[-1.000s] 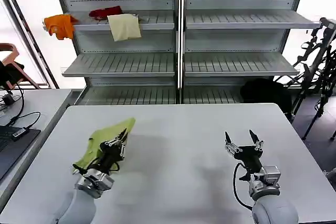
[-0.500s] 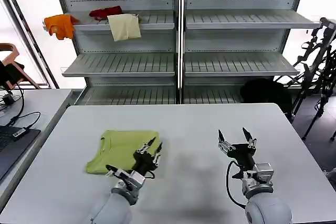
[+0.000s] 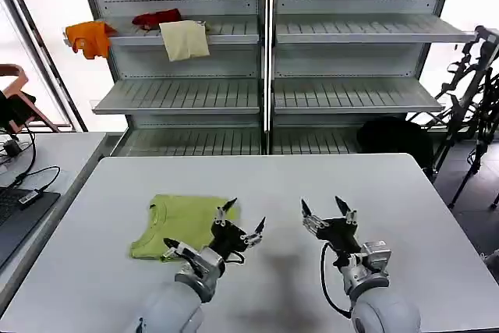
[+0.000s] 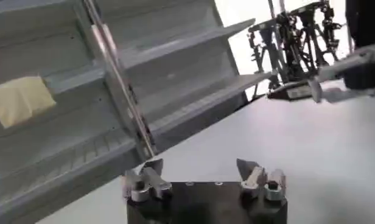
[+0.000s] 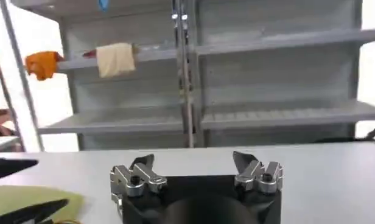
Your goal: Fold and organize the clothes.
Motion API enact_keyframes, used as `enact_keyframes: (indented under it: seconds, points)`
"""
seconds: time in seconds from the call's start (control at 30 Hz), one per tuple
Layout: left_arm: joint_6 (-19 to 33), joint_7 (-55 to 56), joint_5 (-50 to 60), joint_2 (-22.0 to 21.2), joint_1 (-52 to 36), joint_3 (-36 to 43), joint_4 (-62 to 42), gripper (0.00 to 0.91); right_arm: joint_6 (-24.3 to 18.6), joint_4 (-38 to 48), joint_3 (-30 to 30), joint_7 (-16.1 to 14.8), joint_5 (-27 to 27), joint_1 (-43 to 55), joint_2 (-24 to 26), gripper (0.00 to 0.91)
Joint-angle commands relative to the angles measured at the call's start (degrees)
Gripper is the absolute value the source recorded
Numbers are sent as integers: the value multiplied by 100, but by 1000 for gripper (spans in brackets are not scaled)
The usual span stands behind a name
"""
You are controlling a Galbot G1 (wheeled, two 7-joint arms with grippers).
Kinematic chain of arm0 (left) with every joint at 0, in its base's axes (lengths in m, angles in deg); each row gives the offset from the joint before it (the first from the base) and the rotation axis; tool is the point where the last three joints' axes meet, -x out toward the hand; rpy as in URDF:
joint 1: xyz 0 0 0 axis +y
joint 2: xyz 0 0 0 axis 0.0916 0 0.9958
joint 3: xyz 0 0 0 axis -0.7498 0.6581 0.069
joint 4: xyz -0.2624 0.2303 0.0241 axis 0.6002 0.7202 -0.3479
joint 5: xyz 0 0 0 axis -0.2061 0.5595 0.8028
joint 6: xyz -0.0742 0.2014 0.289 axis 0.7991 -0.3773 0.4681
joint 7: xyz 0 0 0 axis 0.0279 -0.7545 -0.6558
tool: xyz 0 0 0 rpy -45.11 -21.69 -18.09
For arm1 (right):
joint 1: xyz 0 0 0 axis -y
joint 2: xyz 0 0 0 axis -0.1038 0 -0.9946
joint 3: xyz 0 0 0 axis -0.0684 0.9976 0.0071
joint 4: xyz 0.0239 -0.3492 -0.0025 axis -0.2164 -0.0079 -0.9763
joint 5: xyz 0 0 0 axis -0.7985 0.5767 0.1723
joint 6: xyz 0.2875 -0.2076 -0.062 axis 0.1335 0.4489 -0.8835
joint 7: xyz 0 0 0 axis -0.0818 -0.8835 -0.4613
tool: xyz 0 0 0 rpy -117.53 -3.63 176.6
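Table (image 3: 405, 193): grey top; the work sits on its left half, the right half bare.
Shelves (image 3: 265, 91): behind the table at 12 o'clock; cream cloth (image 3: 185, 39) and orange cloth (image 3: 90, 37) lie on the upper left shelf and are no part of the job.
Shirt (image 3: 178, 224): lime-green, lying flat on the table at about 9 o'clock from table centre, in a rough rectangle. Long axis runs 9 to 3 o'clock, across the robot's front. Collar end toward 9 o'clock. A strip of it also shows in the right wrist view (image 5: 29, 198).
Left claw (image 3: 243, 222): hovers at the shirt's 3 o'clock edge, fingers spread wide, holding nothing. The wrist view shows its two fingertips apart with bare table between them (image 4: 203, 176).
Right claw (image 3: 325, 214): near table centre, at 3 o'clock from the left claw and clear of the shirt; spread wide, empty (image 5: 196, 173).
Key relation: the shirt lies at 9 o'clock from both claws; the left claw is well above its near edge, the right is well apart from it with bare table between.
Nearer arm: left, plainly.
Judgement: one fold looks done, as the shirt is compact. A further fold would likely run across the long axis, 3 o'clock edge carried toward 9, so the left claw is better placed; the right would have to reach across to 9 o'clock first.
Risk: soft fabric may drag or bunch if pinched at one layer only.
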Motion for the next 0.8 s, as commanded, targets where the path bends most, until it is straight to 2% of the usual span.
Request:
enact_keyframes:
  seconds: [0.03, 0.2, 0.23, 0.27, 0.57, 0.6, 0.63, 0.67, 0.7, 0.8]
  points:
    - [-43, -68, -1088, 307, 86, -2084, 244, 907, 458, 364, 1060, 589, -1965, 378, -211, 907]
    - [-47, -87, -1439, 317, 337, -2801, 304, 907, 469, 759, 1561, 940, -2218, 576, -441, 907]
    - [-49, -80, -1475, 298, 432, -2886, 346, 907, 472, 897, 1673, 1117, -2418, 615, -553, 907]
    - [-45, -86, -1488, 283, 531, -2934, 371, 907, 473, 985, 1750, 1277, -2533, 633, -605, 907]
    - [-37, -69, -1583, 141, 769, -3117, 469, 907, 495, 1270, 2198, 1841, -2629, 755, -824, 907]
    - [-39, -65, -1595, 124, 772, -3124, 476, 907, 496, 1303, 2218, 1901, -2631, 764, -846, 897]
    - [-40, -63, -1618, 115, 776, -3129, 479, 907, 495, 1320, 2229, 1922, -2632, 774, -860, 816]
    - [-42, -55, -1634, 107, 778, -3133, 484, 907, 495, 1322, 2234, 1950, -2632, 780, -868, 796]
    - [-42, -49, -1643, 102, 778, -3135, 485, 907, 500, 1334, 2267, 2023, -2654, 804, -880, 736]
    - [-42, -27, -1674, 88, 776, -3142, 487, 907, 501, 1395, 2315, 2124, -2663, 856, -904, 725]
